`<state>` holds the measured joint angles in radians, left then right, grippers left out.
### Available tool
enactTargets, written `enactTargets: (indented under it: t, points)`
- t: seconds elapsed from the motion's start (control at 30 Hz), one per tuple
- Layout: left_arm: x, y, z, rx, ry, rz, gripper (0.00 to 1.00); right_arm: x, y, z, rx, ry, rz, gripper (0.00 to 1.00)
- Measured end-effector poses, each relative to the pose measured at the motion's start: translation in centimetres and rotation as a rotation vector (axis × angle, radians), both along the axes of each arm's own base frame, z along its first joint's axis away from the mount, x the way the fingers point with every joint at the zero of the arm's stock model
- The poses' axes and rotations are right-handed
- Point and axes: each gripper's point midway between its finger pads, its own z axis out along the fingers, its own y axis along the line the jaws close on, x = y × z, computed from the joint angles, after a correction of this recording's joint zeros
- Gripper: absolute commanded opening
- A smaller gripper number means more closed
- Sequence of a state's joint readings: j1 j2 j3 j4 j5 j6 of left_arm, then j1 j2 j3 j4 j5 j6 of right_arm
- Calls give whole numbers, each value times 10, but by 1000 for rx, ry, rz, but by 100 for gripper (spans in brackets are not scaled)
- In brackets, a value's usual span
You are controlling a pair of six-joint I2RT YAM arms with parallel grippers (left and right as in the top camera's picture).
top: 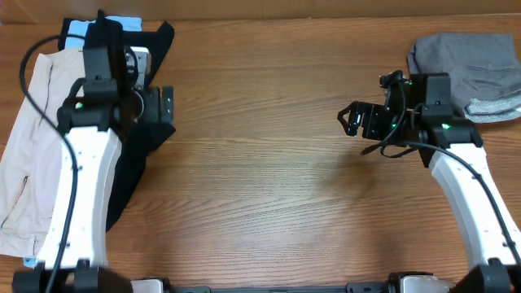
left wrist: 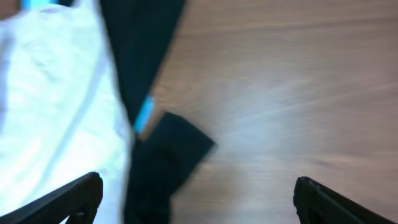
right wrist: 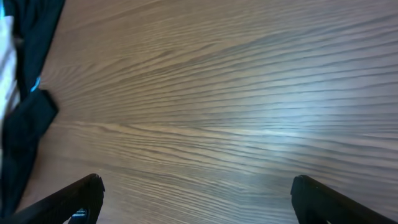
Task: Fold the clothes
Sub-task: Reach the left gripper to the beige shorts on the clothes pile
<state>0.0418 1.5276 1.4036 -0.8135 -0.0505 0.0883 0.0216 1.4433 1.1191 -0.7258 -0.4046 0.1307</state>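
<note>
Clothes (top: 28,122): loose heap at 9 o'clock on the table (top: 260,187); one separate item at 2 o'clock.

Left gripper (left wrist: 198,185): jaws spread wide, nothing between them. It hangs over the heap's 3 o'clock edge, above dark cloth and bare wood. The left wrist view is blurred.

Right gripper (right wrist: 197,183): jaws spread wide and empty. It sits over bare wood at 3 o'clock of the table centre and points toward 9 o'clock, well apart from the heap.

Black garment (left wrist: 165,162): long strip running from 11 o'clock down to 8 o'clock along the heap's 3 o'clock side. One loose corner lies on the wood below the left gripper.

White garment (top: 24,179): crumpled at the far 9 o'clock edge, partly hidden by the left arm.

Blue garment (top: 81,31): a small part shows at the heap's 12 o'clock end, beside the black one.

Gray garment (top: 468,61): bundled at 2 o'clock, a paler ribbed band on its near edge. The right arm overlaps it in the overhead view; contact cannot be told.
</note>
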Motion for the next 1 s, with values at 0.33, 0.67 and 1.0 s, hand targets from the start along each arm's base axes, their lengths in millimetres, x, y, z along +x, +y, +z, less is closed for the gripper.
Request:
enactTargets:
  t: [0.33,0.67,1.0]
  points:
    - [28,69,-85,170,160,159,90,0,7,-9,36,36,23,100]
    - [16,97,-160,187,352,212,80,0,6,-10,33,37,21,100]
    - [17,109,-183,190,372,255,65,-2,-1,-15,-6,54,-3,100]
